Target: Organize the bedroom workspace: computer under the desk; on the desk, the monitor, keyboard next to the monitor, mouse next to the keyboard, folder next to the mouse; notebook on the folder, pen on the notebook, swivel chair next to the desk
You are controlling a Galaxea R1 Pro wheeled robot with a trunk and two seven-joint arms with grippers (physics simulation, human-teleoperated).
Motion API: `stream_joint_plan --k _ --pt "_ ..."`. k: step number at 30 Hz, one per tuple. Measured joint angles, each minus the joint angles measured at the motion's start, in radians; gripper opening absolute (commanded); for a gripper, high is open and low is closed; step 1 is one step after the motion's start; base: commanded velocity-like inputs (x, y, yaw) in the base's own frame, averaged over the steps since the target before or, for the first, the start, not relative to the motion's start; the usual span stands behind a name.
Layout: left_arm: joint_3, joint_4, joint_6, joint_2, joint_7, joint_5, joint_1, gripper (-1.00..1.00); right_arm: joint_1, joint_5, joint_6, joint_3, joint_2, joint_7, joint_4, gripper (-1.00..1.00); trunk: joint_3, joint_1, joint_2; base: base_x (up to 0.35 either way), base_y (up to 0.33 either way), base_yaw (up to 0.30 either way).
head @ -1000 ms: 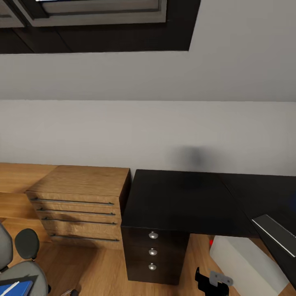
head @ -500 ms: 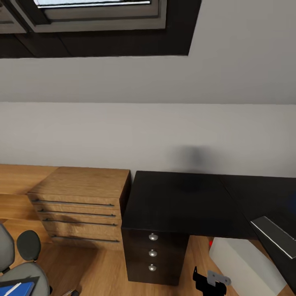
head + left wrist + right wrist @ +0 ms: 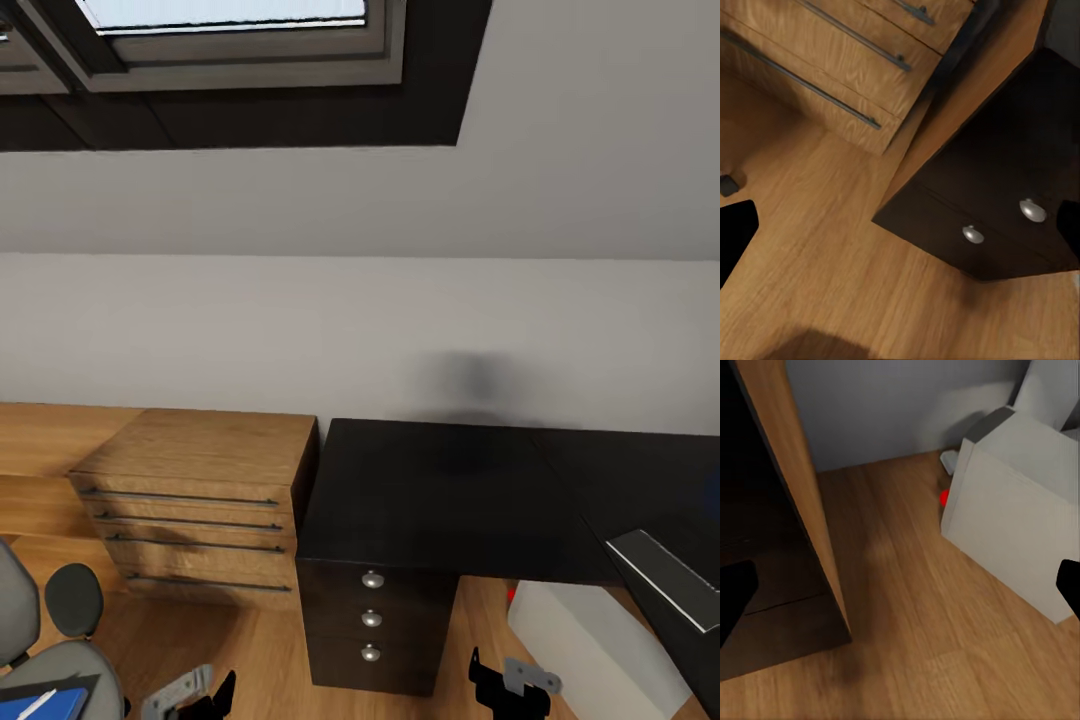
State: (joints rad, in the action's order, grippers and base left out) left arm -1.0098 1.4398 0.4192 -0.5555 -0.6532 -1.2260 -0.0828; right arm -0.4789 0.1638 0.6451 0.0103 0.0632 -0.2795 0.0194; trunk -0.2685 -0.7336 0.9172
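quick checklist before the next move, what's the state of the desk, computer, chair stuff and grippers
1. Black desk top has bare room: ok.
2. White computer case on the floor under the desk: ok.
3. Blue folder moved off the grey swivel chair: not ok, still on the seat.
4. Flat grey keyboard beside a monitor: cannot tell.
5. Left gripper empty: ok.
6. Right gripper empty: ok.

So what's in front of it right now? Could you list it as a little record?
desk: black desk, top mostly bare
drawers: three knobs on its front
dresser: wooden, left of desk
computer: white box on floor under desk
chair: grey, lower left, blue folder on seat
keyboard: grey slab at desk's right edge
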Motion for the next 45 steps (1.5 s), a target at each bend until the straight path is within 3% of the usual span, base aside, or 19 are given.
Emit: stream_joint_plan --k 3,7,8,13,17,18,19,20,22,24,27,28,29,31,32,33,34,38,45 --pt "0.002 0.107 -0.038 -0.041 -0.114 0.003 0.000 1.00 0.000 0.000 0.018 0.000 0.001 -0.001 0.000 1.00 0.009 0.012 -0.021 0.000 0.000 0.000" --pt "0.032 0.156 -0.107 -0.029 -0.190 0.007 0.000 1.00 0.000 -0.001 0.072 0.000 0.001 -0.003 -0.001 1.00 0.022 0.027 -0.049 0.000 0.000 0.000" --pt "0.047 0.160 -0.126 -0.020 -0.197 0.008 0.000 1.00 0.000 -0.001 0.086 -0.001 0.002 -0.004 -0.002 1.00 0.025 0.031 -0.056 0.000 0.000 0.000" --pt "0.207 0.175 -0.302 0.074 -0.218 0.015 0.000 1.00 -0.001 0.000 0.143 -0.002 0.002 -0.024 -0.027 1.00 0.041 0.050 -0.091 0.000 0.000 0.000" --pt "0.326 0.177 -0.418 0.138 -0.218 0.015 0.000 1.00 -0.002 0.001 0.093 0.001 -0.008 -0.074 -0.121 1.00 0.053 0.065 -0.119 0.000 0.000 0.000" --pt "0.371 0.178 -0.459 0.162 -0.218 0.014 -0.001 1.00 -0.002 -0.001 0.038 0.001 -0.013 -0.102 -0.194 1.00 0.057 0.069 -0.126 0.000 0.000 0.000" --pt "0.392 0.178 -0.481 0.175 -0.218 0.014 -0.001 1.00 -0.002 -0.002 0.002 0.002 -0.016 -0.119 -0.241 1.00 0.060 0.073 -0.133 0.000 0.000 0.000" --pt "0.427 0.178 -0.519 0.199 -0.219 0.016 -0.001 1.00 -0.002 -0.005 -0.079 0.002 -0.023 -0.148 -0.338 1.00 0.063 0.077 -0.140 0.000 0.000 0.000" --pt "0.473 0.178 -0.572 0.243 -0.219 0.017 -0.002 1.00 0.003 -0.005 -0.274 0.003 -0.043 -0.183 -0.572 1.00 0.069 0.084 -0.154 0.000 0.000 0.000" --pt "0.495 0.179 -0.595 0.272 -0.218 0.018 -0.025 1.00 0.026 -0.007 -0.491 0.011 -0.068 -0.194 -0.796 1.00 0.076 0.092 -0.168 0.000 0.000 0.000" --pt "0.505 0.179 -0.606 0.303 -0.218 0.018 -0.074 1.00 0.042 0.019 -0.693 0.047 -0.100 -0.194 -0.955 1.00 0.085 0.104 -0.189 0.000 0.000 0.000" --pt "0.505 0.177 -0.610 0.314 -0.219 0.020 -0.096 1.00 0.037 0.078 -0.851 0.126 -0.147 -0.157 -0.994 1.00 0.085 0.104 -0.190 0.000 0.000 0.000" --pt "0.505 0.178 -0.612 0.311 -0.219 0.022 -0.099 1.00 0.026 0.099 -0.878 0.149 -0.185 -0.141 -0.962 1.00 0.085 0.104 -0.190 0.000 0.000 0.000" --pt "0.503 0.178 -0.613 0.306 -0.220 0.024 -0.101 1.00 -0.007 0.126 -0.895 0.167 -0.221 -0.125 -0.877 1.00 0.085 0.104 -0.190 0.000 0.000 0.000" --pt "0.480 0.177 -0.613 0.302 -0.221 0.030 -0.102 1.00 -0.071 0.144 -0.897 0.179 -0.257 -0.114 -0.741 1.00 0.085 0.104 -0.190 0.012 -0.020 0.000" --pt "0.419 0.176 -0.609 0.301 -0.223 0.049 -0.102 1.00 -0.118 0.154 -0.877 0.187 -0.286 -0.108 -0.659 1.00 0.085 0.104 -0.190 0.073 -0.070 0.000" --pt "0.385 0.176 -0.607 0.301 -0.224 0.066 -0.103 1.00 -0.130 0.159 -0.867 0.189 -0.295 -0.106 -0.646 1.00 0.085 0.104 -0.190 0.107 -0.094 0.000" --pt "0.314 0.178 -0.603 0.305 -0.227 0.140 -0.103 1.00 -0.148 0.165 -0.849 0.194 -0.306 -0.101 -0.647 1.00 0.085 0.104 -0.190 0.206 -0.170 0.000" --pt "0.300 0.177 -0.603 0.304 -0.229 0.159 -0.103 1.00 -0.151 0.165 -0.844 0.195 -0.307 -0.100 -0.647 1.00 0.085 0.104 -0.190 0.242 -0.203 0.000"
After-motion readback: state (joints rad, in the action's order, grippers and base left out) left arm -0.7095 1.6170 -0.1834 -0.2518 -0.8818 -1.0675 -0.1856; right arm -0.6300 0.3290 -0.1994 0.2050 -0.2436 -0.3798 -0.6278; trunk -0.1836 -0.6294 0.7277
